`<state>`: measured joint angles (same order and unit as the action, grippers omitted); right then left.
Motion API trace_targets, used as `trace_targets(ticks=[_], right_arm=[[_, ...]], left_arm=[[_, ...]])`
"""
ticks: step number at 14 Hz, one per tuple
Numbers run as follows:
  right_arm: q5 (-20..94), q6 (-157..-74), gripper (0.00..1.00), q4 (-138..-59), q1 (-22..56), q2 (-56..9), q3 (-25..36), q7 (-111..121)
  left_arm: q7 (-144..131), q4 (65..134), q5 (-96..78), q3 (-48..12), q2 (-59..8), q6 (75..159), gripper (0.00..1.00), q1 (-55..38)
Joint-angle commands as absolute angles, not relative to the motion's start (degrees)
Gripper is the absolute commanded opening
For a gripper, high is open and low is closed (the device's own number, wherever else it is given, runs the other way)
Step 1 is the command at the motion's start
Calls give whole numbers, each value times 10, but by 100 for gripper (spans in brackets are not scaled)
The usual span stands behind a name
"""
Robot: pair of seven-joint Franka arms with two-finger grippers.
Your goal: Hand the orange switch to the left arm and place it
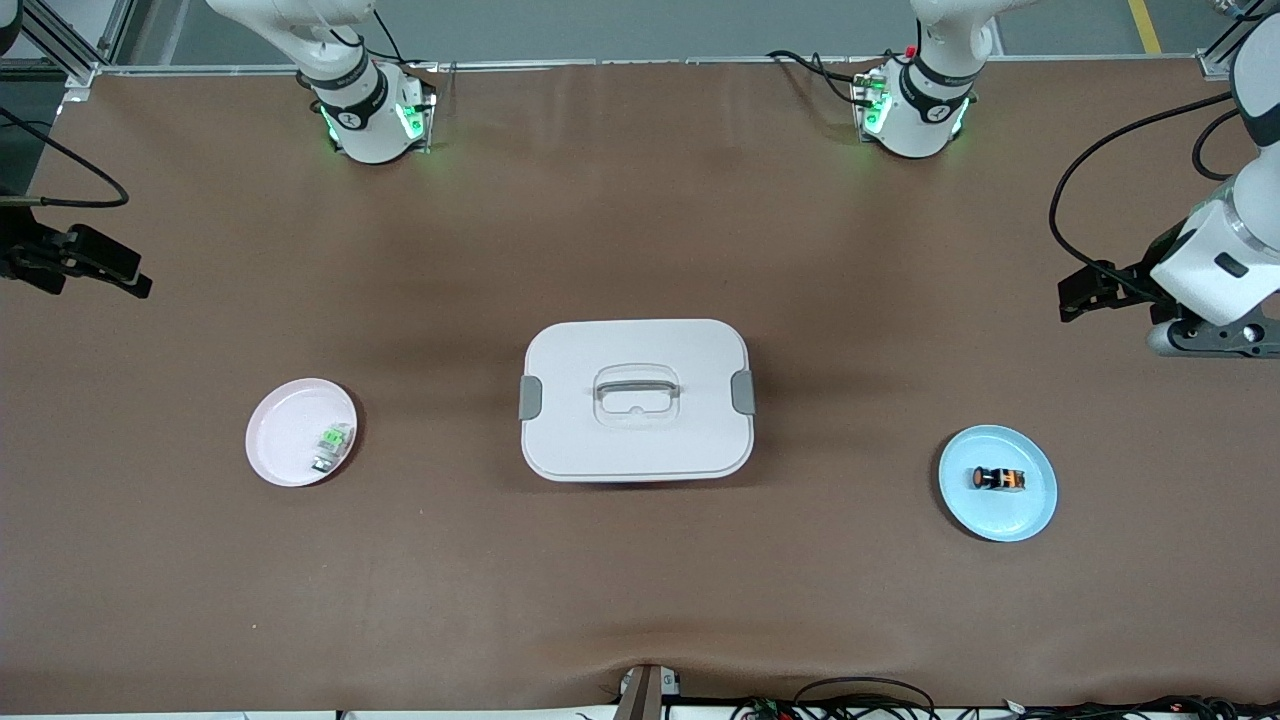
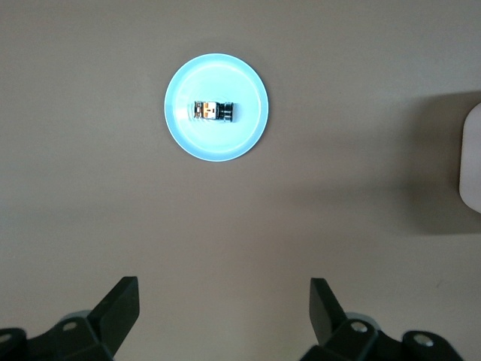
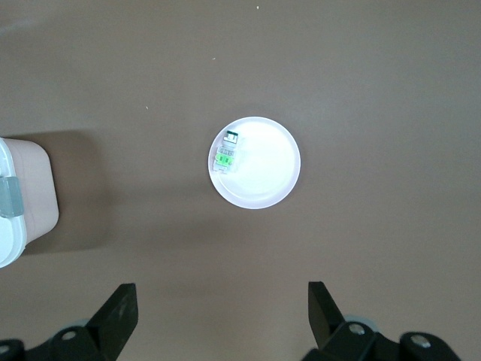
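A brown table (image 1: pixel 640 230) carries everything, with the white box (image 1: pixel 636 399) sitting shut at its middle. The orange switch (image 1: pixel 998 479) lies on its side on a light blue plate (image 1: pixel 1030 510) at about four o'clock from the box, toward the left arm's end of the table. At about eight o'clock from the box, a pink plate (image 1: pixel 280 440) holds a small green-and-silver switch (image 1: pixel 331 446).

The left tool (image 1: pixel 1085 297) hangs over bare table at about one o'clock from the blue plate, jaws wide apart and empty. The right tool (image 1: pixel 85 262) hangs over the table's other end, equally wide and empty.

Judging from this, everything is done: pickup, handover past the box and placement are all complete.
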<state>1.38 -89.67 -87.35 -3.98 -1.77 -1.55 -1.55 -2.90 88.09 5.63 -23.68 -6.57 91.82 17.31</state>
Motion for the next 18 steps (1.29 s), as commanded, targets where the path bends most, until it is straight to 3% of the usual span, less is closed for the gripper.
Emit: trace_targets(ticks=[1,11,18], right_arm=[[17,-912,100,-911,-47,13,-18,-3],[15,-913,100,-906,-47,11,-18,-3],[15,-915,100,-906,-47,11,-18,-3]], left_arm=[[-30,865,52,-236,-55,897,100,175],[-35,857,51,-229,-19,869,100,175],[-33,901,26,-78,20,870,100,29]])
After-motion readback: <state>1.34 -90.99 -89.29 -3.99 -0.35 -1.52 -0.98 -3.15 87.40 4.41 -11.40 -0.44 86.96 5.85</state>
